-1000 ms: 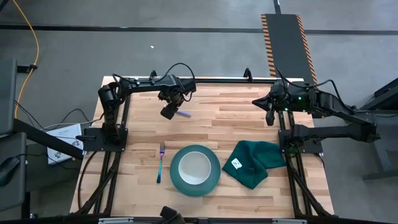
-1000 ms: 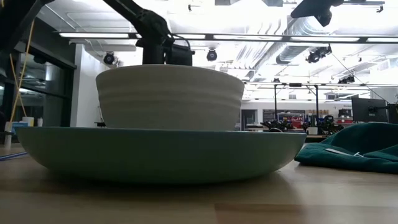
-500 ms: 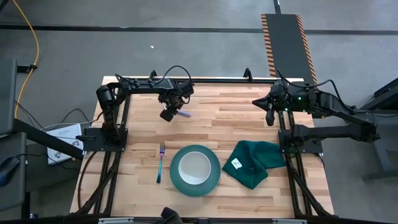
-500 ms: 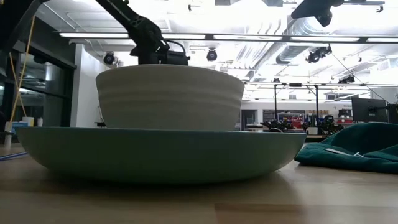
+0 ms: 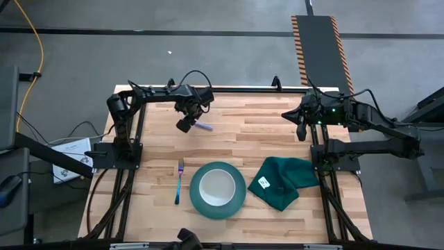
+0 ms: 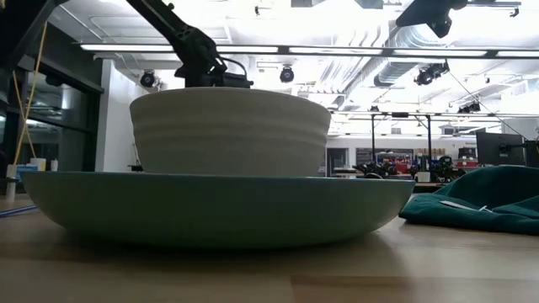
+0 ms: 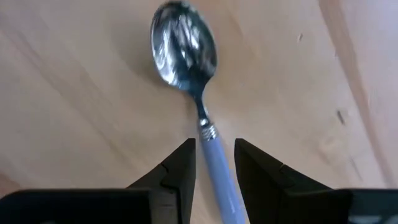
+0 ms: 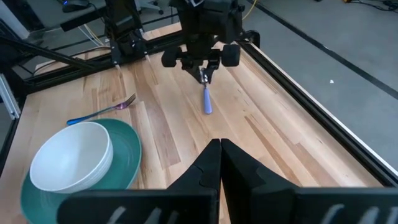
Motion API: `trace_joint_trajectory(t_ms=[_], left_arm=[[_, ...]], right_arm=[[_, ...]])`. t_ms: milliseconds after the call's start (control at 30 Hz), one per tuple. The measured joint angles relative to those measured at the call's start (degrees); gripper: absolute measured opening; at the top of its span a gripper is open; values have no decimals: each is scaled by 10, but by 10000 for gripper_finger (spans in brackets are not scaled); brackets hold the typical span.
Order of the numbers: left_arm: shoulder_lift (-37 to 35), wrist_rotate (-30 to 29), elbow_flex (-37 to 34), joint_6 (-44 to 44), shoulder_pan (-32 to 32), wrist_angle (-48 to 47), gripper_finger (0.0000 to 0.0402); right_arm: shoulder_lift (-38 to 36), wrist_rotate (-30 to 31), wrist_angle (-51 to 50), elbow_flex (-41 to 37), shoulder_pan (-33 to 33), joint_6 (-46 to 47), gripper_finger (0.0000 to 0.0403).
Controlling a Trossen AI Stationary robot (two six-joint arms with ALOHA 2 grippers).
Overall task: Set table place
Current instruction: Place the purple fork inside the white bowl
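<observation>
The spoon (image 7: 186, 53), with a metal bowl and a pale blue handle (image 5: 203, 127), lies flat on the table (image 5: 263, 139) at the far left. My left gripper (image 7: 215, 158) points down over it, narrowly open, one finger on either side of the handle near its neck; I see no touch. It also shows in the high view (image 5: 185, 125). The white bowl (image 5: 217, 185) stands in the teal plate (image 5: 236, 201) near the front edge. The fork (image 5: 179, 182) lies left of the plate. My right gripper (image 8: 219, 152) is shut and empty at the far right (image 5: 301, 130).
A dark green cloth (image 5: 284, 180) with a white tag (image 5: 263, 182) lies crumpled right of the plate. The black frame (image 5: 243, 89) runs along the far edge, just behind the spoon. Bare wood lies between the spoon and the plate.
My left gripper has gone down toward the spoon; in the low view its wrist has sunk behind the bowl's rim. The spoon has stayed where it was.
</observation>
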Motion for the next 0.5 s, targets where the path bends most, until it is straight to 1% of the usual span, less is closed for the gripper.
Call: trace_joint_trajectory(t_ms=[167,500], left_arm=[[0,8,0,10,9,4,101],[0,8,-7,-2,7,3,101]], right_arm=[[1,0,0,0,0,1,0],[1,11,0,0,0,1,0]])
